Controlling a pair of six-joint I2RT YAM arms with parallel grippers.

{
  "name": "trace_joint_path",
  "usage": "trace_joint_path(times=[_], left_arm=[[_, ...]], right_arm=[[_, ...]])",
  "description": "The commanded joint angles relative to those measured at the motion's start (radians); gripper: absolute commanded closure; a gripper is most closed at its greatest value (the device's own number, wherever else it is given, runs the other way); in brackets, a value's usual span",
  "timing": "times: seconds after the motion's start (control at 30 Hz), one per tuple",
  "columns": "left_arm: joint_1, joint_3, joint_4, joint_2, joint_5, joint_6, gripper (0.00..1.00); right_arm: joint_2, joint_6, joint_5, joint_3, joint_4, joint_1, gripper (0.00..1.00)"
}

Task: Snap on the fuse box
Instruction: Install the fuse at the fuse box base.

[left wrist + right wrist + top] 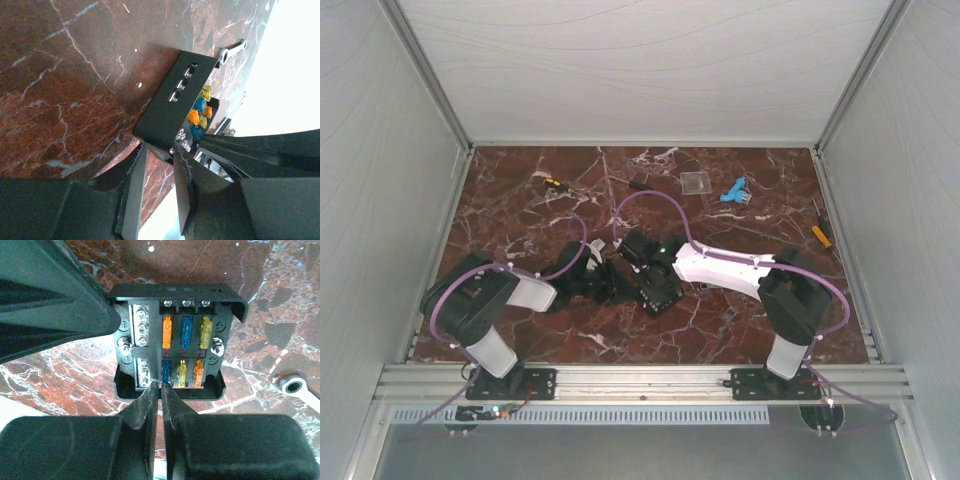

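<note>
The fuse box (172, 340) is a small black square box with orange, blue and yellow fuses, lying face up on the marble table near the middle (660, 296). In the left wrist view it shows edge-on (170, 107). My left gripper (159, 149) has its fingers on either side of the box's near corner and grips it; it also shows in the top view (618, 285). My right gripper (161, 385) is shut and empty. Its tips rest at the box's near edge, next to a blue fuse, and it also shows in the top view (653, 278).
A flat clear square plate (696, 183) and a blue part (734, 192) lie at the back of the table. A yellow-handled tool (823, 235) lies at the right edge and another (553, 183) at the back left. A wrench (295, 386) lies beside the box.
</note>
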Motion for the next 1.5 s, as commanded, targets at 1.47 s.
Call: trace_joint_path(times=[1.47], left_arm=[[-0.004, 0.002, 0.004, -0.048, -0.024, 0.007, 0.71]], right_arm=[[0.045, 0.025, 0.005, -0.071, 0.075, 0.01, 1.0]])
